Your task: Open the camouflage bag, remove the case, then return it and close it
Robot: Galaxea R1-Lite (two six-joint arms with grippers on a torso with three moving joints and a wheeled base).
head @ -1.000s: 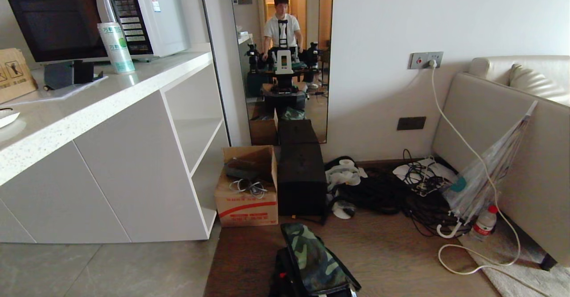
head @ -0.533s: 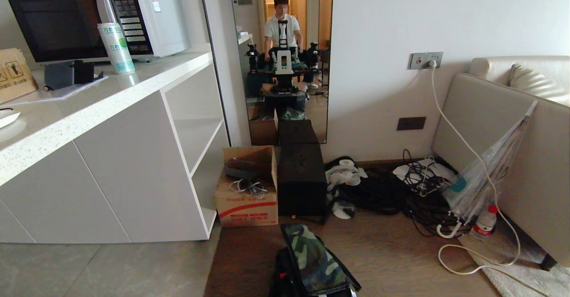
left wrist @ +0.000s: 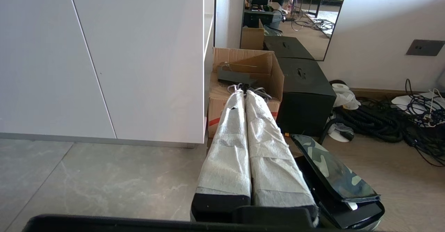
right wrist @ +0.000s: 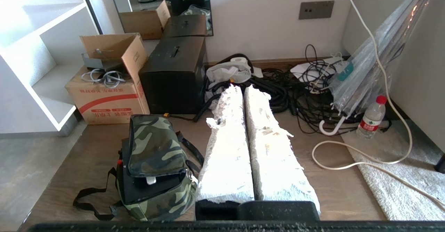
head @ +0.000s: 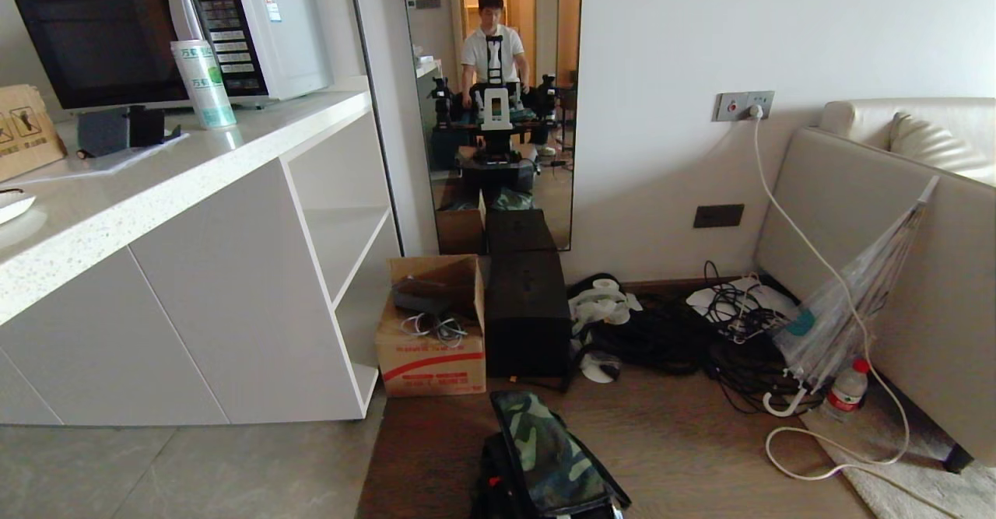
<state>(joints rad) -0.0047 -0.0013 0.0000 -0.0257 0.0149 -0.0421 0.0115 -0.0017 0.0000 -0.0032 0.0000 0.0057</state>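
Camouflage bag [head: 548,457] lay on the near floor, left gripper [left wrist: 245,94] and right gripper [right wrist: 238,90] both closed, empty, held above it.

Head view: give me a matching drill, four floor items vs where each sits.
Things:
1. camouflage bag
2. cardboard box
3. water bottle
4. black box

Places:
A. against the white cabinet's open end
B. below the mirror, between the carton and the cable pile
C. nearest the robot, on the wood floor
D. beside the umbrella handle, by the sofa

Pairs: 1-C, 2-A, 3-D, 4-B
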